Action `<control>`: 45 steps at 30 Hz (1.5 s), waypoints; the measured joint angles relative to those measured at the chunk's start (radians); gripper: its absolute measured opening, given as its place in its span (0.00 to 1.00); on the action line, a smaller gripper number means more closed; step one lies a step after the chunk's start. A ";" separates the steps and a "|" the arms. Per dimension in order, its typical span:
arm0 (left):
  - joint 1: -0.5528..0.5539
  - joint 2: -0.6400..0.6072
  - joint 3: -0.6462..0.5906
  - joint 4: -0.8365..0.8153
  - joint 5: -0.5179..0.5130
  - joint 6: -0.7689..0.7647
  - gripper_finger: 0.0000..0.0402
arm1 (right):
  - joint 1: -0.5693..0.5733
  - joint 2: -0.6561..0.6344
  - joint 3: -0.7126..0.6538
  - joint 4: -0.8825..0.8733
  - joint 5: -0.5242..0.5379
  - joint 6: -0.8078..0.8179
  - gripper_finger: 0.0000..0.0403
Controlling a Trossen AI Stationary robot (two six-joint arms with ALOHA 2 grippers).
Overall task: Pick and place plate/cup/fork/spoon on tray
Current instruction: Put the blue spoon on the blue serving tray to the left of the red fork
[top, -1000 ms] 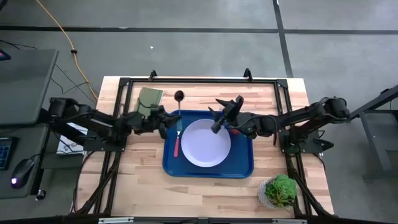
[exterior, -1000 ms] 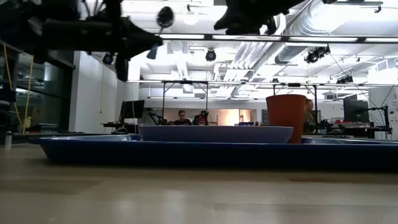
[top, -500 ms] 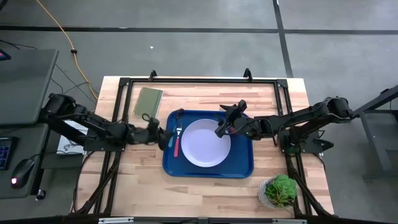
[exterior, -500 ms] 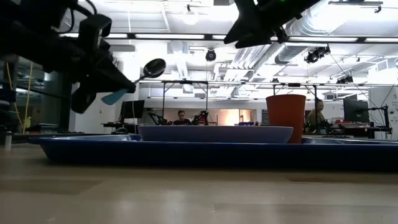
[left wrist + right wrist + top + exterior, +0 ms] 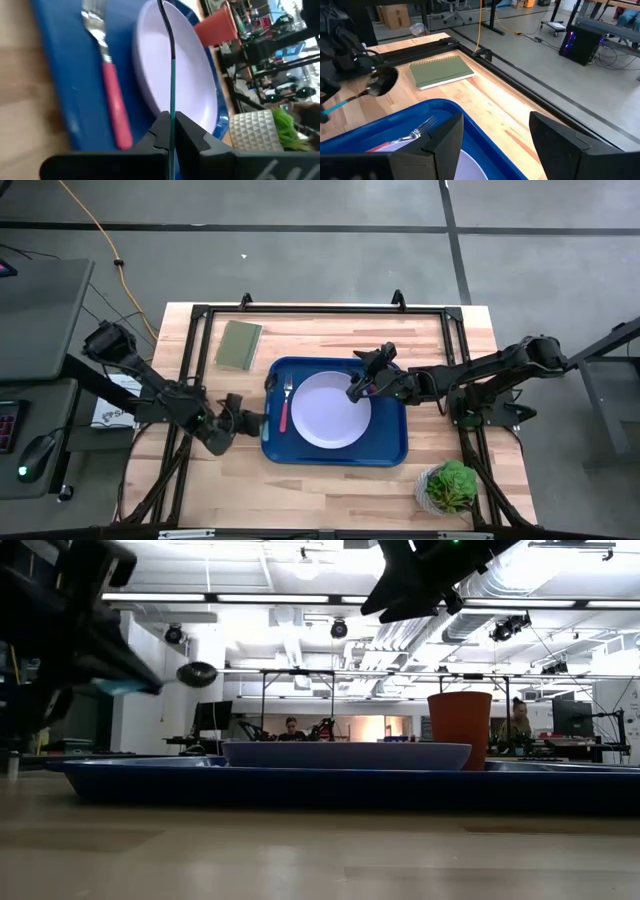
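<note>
The blue tray (image 5: pixel 335 455) holds the lavender-white plate (image 5: pixel 330 410), the pink-handled fork (image 5: pixel 285 405) lying left of the plate, and the red cup (image 5: pixel 460 730) standing at the plate's far right, mostly under my right arm in the high view. My left gripper (image 5: pixel 248 420) is at the tray's left edge, shut on the teal-handled spoon (image 5: pixel 171 65). The spoon's bowl (image 5: pixel 270 383) is in the air over the tray's left rim. My right gripper (image 5: pixel 365 375) is open and empty above the plate's far right. My left gripper pinches the spoon's teal handle (image 5: pixel 172 107) between its two fingers. The fingers come about level from the table's left, and the spoon lies across them. The spoon is lifted clear, about level, with its bowl (image 5: pixel 197 673) toward the table's far edge.
An olive-green pad (image 5: pixel 240 343) lies flat at the table's far left. A potted plant (image 5: pixel 450 485) stands at the near right corner. A black frame rail (image 5: pixel 320 308) runs along the far edge. Bare wood lies in front of the tray.
My left gripper has carried the spoon from beside the green pad toward the table's near edge and down, to the tray's left edge. The spoon has tipped from slanting upward to about level. My right gripper has shifted slightly toward the near right, still open.
</note>
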 joint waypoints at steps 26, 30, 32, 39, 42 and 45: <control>0.123 0.226 0.249 -0.416 0.104 -0.080 0.00 | -0.001 0.000 0.000 0.002 -0.027 0.028 0.55; 0.162 0.263 0.249 -0.351 0.138 0.000 0.00 | -0.001 0.000 0.000 0.001 -0.037 0.032 0.55; 0.164 0.285 0.249 -0.331 0.165 0.010 0.00 | -0.001 0.000 0.000 0.001 -0.037 0.032 0.55; 0.167 0.339 0.248 -0.338 0.183 -0.023 0.00 | -0.001 0.000 0.000 0.000 -0.037 0.032 0.55; 0.169 0.345 0.248 -0.331 0.190 -0.029 0.00 | -0.001 0.000 0.000 0.000 -0.037 0.032 0.55; 0.176 0.345 0.248 -0.331 0.205 -0.028 0.00 | -0.001 0.000 0.000 0.001 -0.037 0.033 0.55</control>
